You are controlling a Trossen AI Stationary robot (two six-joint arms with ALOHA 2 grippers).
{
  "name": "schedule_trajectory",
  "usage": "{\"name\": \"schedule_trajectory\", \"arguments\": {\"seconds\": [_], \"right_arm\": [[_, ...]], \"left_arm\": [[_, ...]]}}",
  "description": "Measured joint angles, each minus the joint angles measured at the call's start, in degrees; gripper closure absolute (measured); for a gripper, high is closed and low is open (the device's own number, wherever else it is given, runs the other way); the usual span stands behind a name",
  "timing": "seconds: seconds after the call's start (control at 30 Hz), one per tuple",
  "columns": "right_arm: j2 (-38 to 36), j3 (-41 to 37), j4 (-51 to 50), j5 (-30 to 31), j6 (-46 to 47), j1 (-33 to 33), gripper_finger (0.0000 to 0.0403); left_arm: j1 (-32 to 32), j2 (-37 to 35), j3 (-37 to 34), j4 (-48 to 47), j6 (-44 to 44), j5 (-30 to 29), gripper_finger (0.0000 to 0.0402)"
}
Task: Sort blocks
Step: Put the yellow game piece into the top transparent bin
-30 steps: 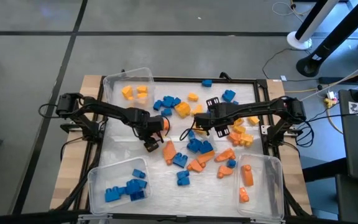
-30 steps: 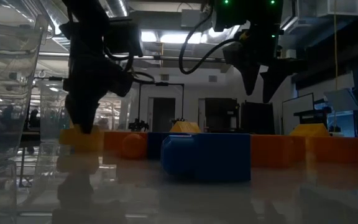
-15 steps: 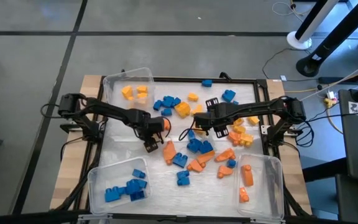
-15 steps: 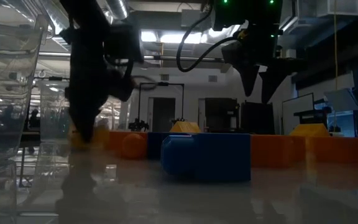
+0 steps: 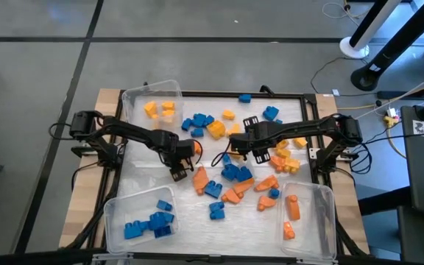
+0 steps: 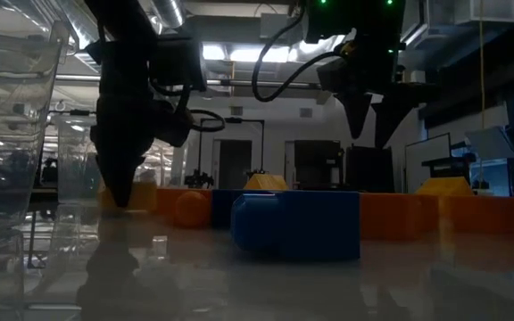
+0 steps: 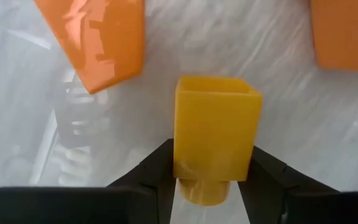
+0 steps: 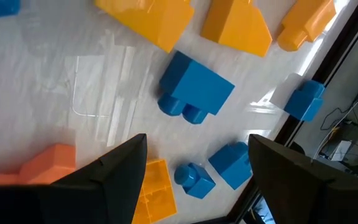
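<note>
Grey floor [image 5: 197,44], ceiling lights [image 6: 212,52], dark doorways [image 6: 235,165].

Blue, orange and yellow studded blocks [image 5: 235,174] scattered loose at mid-table, some sorted into corner bins by colour, one yellow block [image 7: 214,134] flanked closely by two dark fingers

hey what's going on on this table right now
Two robot arms are sorting toy blocks by colour into clear bins. The left pincer is down at the table with its fingers on either side of a yellow block, closing on it. The right pincer hangs open above the loose pile mid-table. Some blue, yellow and orange blocks already sit in separate bins.
</note>
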Motion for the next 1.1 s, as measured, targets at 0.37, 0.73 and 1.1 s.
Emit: {"name": "schedule_trajectory", "arguments": {"seconds": [0.37,0.73,1.1], "right_arm": [[0.00,0.00,3.62,-5.60,0.02,0.07,0.0123],[0.00,0.02,10.03,-17.35,3.84,0.08,0.0123],[0.00,0.02,11.06,-21.93,4.90,10.59,0.0123]], "left_arm": [[1.42,-11.12,0.11,-0.61,-0.35,3.19,0.0278],[5.38,-31.06,0.18,-1.20,1.70,-5.32,0.0275],[18.64,-37.49,0.20,-1.44,9.29,-21.78,0.0273]]}}
